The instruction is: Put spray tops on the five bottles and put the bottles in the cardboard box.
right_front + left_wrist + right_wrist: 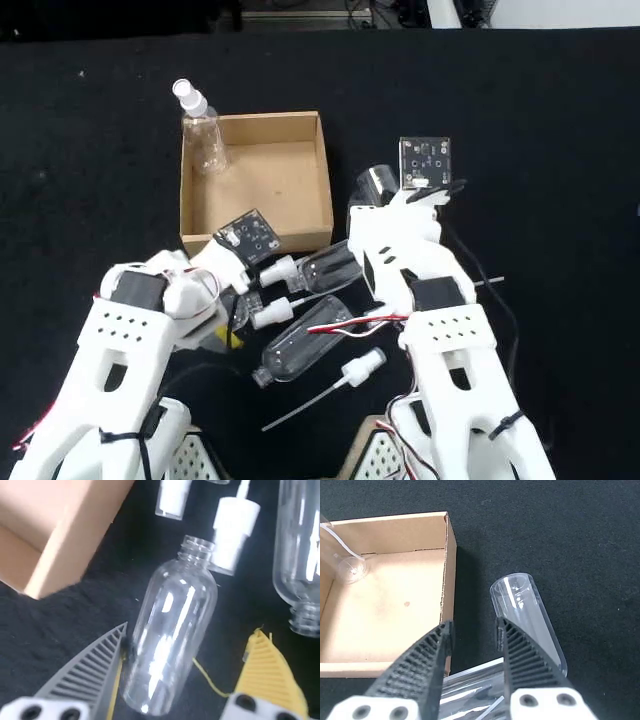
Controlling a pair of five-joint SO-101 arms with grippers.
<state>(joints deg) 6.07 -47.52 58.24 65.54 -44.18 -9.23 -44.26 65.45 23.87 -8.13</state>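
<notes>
left gripper [190,630] spread wide around bare bottle [172,605] lying mid-frame, not pinched yet | right gripper [472,627] narrow gap, empty | probably light, slick, squashy plastic, rolls easy, so grab mid-body, gently | box [255,125] upper left

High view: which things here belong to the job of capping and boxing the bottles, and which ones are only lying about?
Belong to the job: cardboard box; capped bottle standing in it; open bottle lying flat; loose spray top beside it.
Only lying about: black table cover; cables at the far edge.
</notes>
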